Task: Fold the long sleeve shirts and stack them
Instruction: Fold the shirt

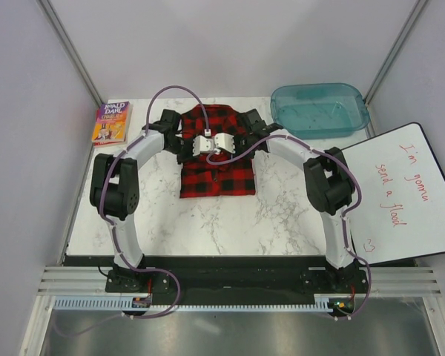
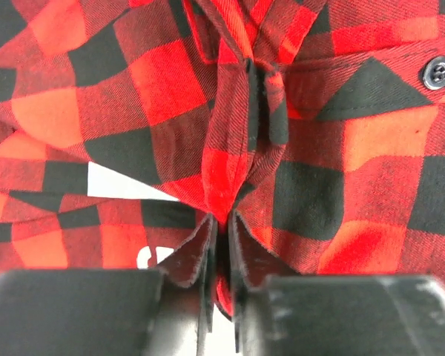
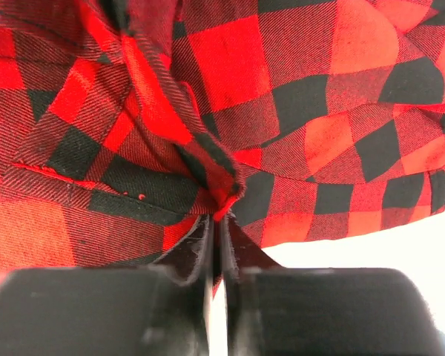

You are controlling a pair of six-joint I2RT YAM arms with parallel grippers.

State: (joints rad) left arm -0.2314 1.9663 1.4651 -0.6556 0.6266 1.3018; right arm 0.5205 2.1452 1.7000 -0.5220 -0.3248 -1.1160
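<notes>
Left gripper (image 2: 221, 256): jaws drawn close together, with a raised fold of the long sleeve shirt (image 1: 219, 167) pinched between them; the dark fingers (image 2: 189, 263) show only a slim gap, and red-and-black cloth fills it. The ridge of fabric runs up and away from the fingertips, and a dark button (image 2: 436, 72) sits on the cloth toward the upper right of the left wrist view. A white patch shows to the left of the ridge; whether it is lettering or something else cannot be told. Right gripper (image 3: 217, 237): jaws together, nipping a creased edge of the same checked garment at the tips, the cloth gathered into folds just above them. Pale surface shows beyond the hem at the lower right of the right wrist view. From overhead, both grippers meet side by side, near touching, over the far half of the shirt. The shirt lies as a roughly rectangular folded bundle on the white marbled table (image 1: 208, 219), at its middle rear, with the far portion bunched under the wrists and the near portion flat. A colourful book (image 1: 111, 122) lies at the far left corner, apart from the shirt. A teal transparent tub (image 1: 319, 110) stands at the far right. A whiteboard (image 1: 404, 193) with red handwriting overhangs the table's right edge.
</notes>
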